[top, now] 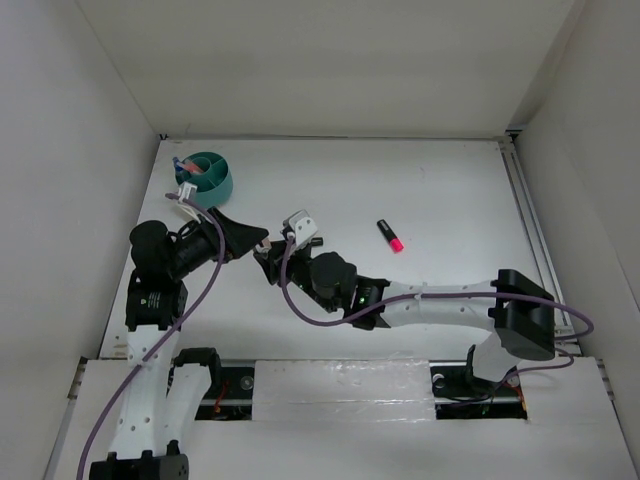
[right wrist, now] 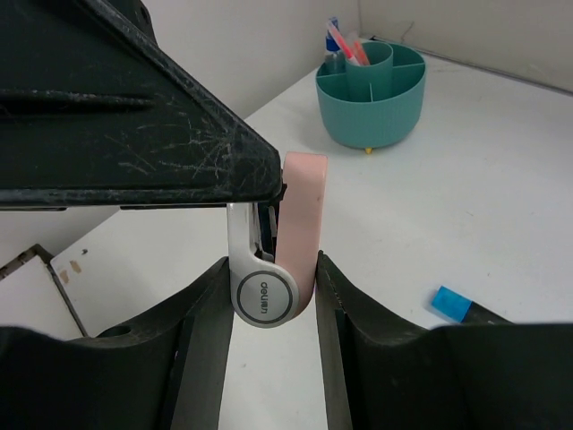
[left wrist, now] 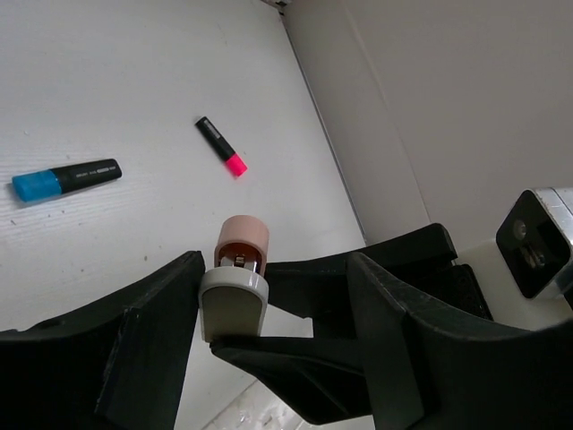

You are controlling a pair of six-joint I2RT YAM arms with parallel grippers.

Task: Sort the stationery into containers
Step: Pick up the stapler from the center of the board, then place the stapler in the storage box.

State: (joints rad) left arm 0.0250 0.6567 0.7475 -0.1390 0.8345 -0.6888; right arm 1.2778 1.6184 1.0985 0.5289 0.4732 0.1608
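My right gripper (right wrist: pixel 273 269) is shut on a pink-white stapler-like item (right wrist: pixel 288 233) marked "deli" and holds it above the table, mid-left (top: pixel 300 222). My left gripper (left wrist: pixel 273 296) is open, with its wide jaws on either side of that item (left wrist: pixel 237 269). One left finger (right wrist: pixel 134 98) looms over it in the right wrist view. The round teal tub (top: pixel 212 176) stands at the far left, with salmon-pink pens (right wrist: pixel 345 40) and a blue-capped item upright in its compartments. A black marker with a pink end (top: pixel 390 235) lies mid-table. A black marker with a blue end (left wrist: pixel 67 177) lies beside the arms.
White walls close in the table on the left, back and right. A metal rail (top: pixel 525 220) runs along the table's right edge. The right arm (top: pixel 440 300) stretches across the near part of the table.
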